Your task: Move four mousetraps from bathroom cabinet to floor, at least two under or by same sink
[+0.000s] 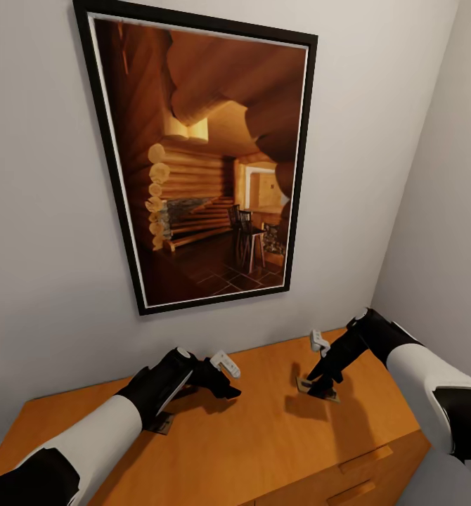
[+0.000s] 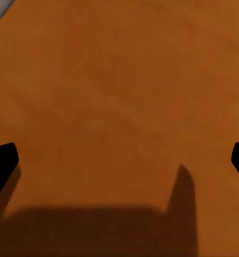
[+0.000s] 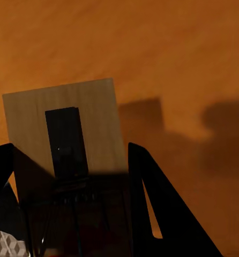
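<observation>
The cabinet has a smooth orange-brown top that both arms reach over. My right gripper points down at the right part of the top, shut on a small tan mousetrap. In the right wrist view the mousetrap sits between the dark fingers of the right gripper; its shadow falls apart from it on the wood. My left gripper hovers open over bare cabinet top, its fingertips spread wide. A second mousetrap peeks out under my left forearm.
A large black-framed picture of a log cabin hangs on the grey wall right behind the cabinet. A second wall closes the corner at the right. Wooden drawer handles show on the cabinet's front at lower right.
</observation>
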Controlling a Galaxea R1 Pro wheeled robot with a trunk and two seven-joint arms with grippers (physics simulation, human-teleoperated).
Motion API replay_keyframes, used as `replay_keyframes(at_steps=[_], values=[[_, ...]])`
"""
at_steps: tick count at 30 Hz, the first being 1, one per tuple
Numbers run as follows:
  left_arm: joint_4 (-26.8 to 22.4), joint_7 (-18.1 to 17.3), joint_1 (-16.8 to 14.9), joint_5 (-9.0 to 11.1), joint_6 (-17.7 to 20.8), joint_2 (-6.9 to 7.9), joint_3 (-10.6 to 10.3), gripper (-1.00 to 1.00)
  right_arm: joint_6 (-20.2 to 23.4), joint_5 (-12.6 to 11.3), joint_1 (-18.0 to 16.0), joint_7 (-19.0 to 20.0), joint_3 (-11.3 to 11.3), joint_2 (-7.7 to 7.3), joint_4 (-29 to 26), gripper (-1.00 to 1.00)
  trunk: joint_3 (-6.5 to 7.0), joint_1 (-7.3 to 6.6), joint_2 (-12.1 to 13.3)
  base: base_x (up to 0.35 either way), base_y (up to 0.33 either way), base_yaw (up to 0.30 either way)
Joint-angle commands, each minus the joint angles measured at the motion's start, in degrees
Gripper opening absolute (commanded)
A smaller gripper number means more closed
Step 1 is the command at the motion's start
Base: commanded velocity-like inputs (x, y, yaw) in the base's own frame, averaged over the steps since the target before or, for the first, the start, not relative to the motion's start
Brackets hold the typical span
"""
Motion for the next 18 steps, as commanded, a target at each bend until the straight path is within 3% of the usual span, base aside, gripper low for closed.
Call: replay_keyframes(at_steps=[1,11,18], values=[[-0.1,-0.1,0.0,-0.1,0.3,0.00,0.0,1.00,1.0,0.0,0.0,0.3,0.2,-0.03,0.0,-1.00,-0.10,0.02,-0.1,0.000,0.000,0.000],[0.0,-0.1,0.0,-0.1,0.3,0.74,0.0,1.00,0.5,0.0,0.0,-0.3,0.3,0.05,3.1,-1.00,-0.10,0.02,-0.1,0.000,0.000,0.000],[0.0,0.0,0.0,-0.1,0.0,3.11,0.1,1.00,0.5,0.0,0.0,-1.7,0.3,0.06,6.1,-1.00,-0.10,0.02,-0.1,0.000,0.000,0.000]])
